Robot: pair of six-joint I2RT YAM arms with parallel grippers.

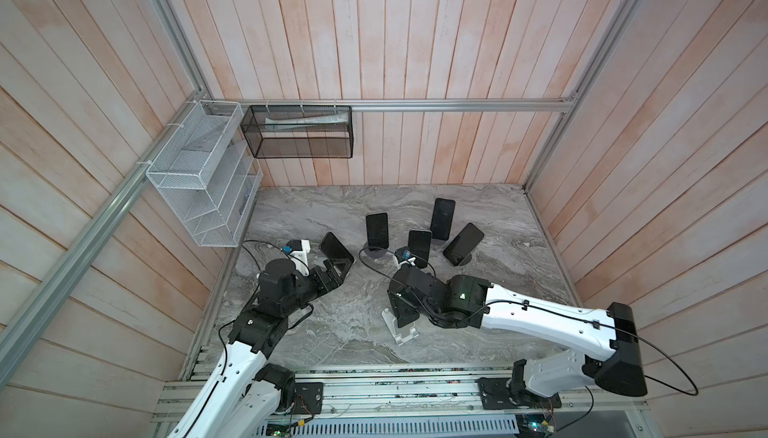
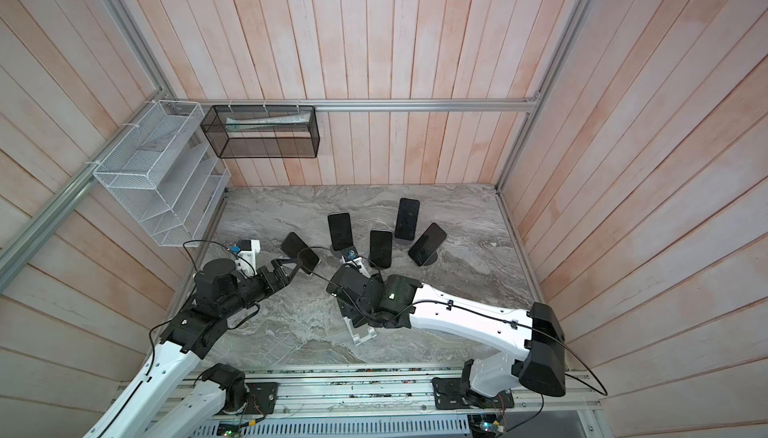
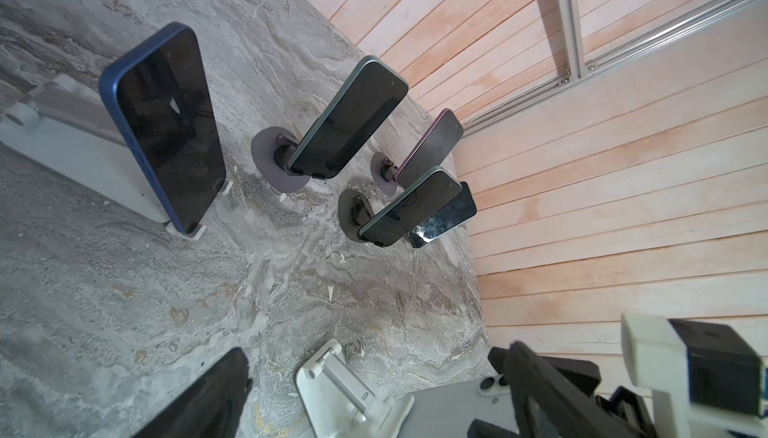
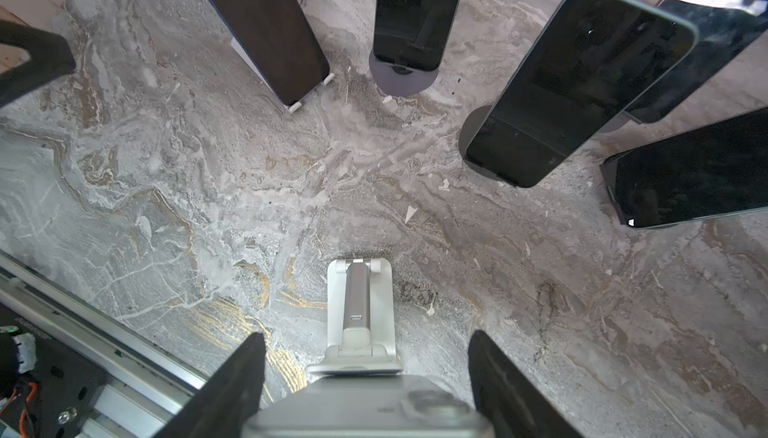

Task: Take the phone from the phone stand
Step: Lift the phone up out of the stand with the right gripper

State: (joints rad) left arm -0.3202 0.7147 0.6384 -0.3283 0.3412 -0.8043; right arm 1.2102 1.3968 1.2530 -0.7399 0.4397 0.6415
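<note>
1. Target phone (image 4: 365,413): a silver-grey slab with rounded corners. Its back faces the right wrist camera, with a raised camera bump near one corner. The left wrist view shows two lenses on it. It sits very close to the lens, so it is blurry.
2. Location: under the right wrist, at the top end of the white phone stand (image 4: 357,290). That is front-centre on the marble-pattern tabletop (image 4: 166,190), near its front edge and well apart from the phones behind.
3. Phone stand: flat white base, hinged grey arm, rest plate at the top. I can't tell whether the phone rests on the plate or is just clear of it.
4. Right gripper (image 4: 365,336): one black finger (image 4: 232,386) on each long edge of the phone, clamped across its width.
5. Left gripper (image 1: 337,267): jaws spread wide with nothing between them. It is just beside a blue-cased phone (image 3: 166,124) leaning on its own white stand on the left.
6. Four more phones (image 1: 377,230), screens dark, lean on round dark bases at the back.
</note>
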